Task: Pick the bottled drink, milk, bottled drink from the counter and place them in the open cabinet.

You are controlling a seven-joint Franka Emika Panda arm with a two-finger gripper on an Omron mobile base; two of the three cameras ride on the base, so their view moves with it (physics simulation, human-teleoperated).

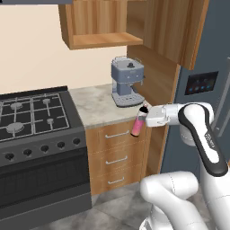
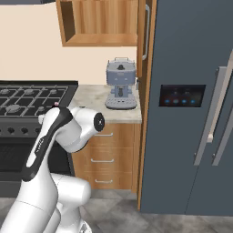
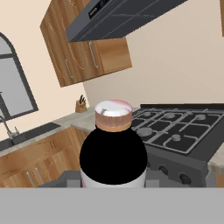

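Carrying a pink-labelled bottle (image 1: 137, 126) clear of the worktop (image 1: 96, 108), the arm prepares for the lift to the open cabinet (image 1: 103, 40).

The pincer (image 1: 144, 117) is clamped on the bottle near its neck, holding it in the air just off the worktop's front edge, in front of the drawers (image 1: 117, 155) and near the coffee machine (image 1: 127, 81). The bottle hangs close to upright, long axis vertical, cap up and base toward the floor, probably so it can be stood straight on the shelf. In the hand view it fills the foreground, with the stove (image 3: 183, 131) beyond. The cabinet sits well above, up and to the left.
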